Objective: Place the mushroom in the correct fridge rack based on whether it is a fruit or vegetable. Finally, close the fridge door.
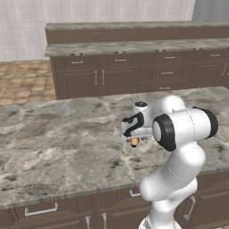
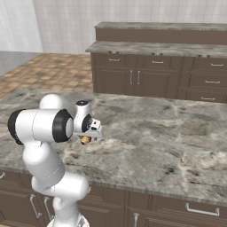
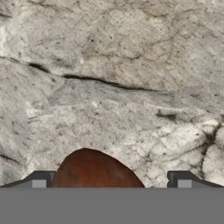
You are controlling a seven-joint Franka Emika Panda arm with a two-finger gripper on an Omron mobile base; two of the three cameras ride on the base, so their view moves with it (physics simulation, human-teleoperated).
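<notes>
Brown and rounded, the mushroom's (image 3: 94,168) cap sits at the bottom of my hand view, between the two dark finger tips (image 3: 39,180) of the gripper (image 3: 111,181); beyond it spreads the grey veined marble countertop (image 3: 131,87); from the left base camera the mushroom (image 1: 134,142) shows as a small tan spot directly under the hand (image 1: 134,125), low over the island counter (image 1: 53,143); the right base camera gives the same reading, the mushroom (image 2: 85,140) just below the wrist (image 2: 88,124); the fingers stand apart on either side of the cap with a visible gap only on the right, so I judge the jaws spread and not yet clamped, though whether the tips touch the cap I cannot tell.

The step in hand, as I read it, is the pick-up; to do it well I want the cap centred between the tips before closing, since it sits a little toward one finger; I would come down until the pads flank the widest part, then close gently, because a small round cap may squirt sideways on smooth stone; the lift should be straight up; the fridge rack comes afterwards, and the brown cabinets (image 1: 134,76) lie across the tiled floor (image 2: 53,66).
</notes>
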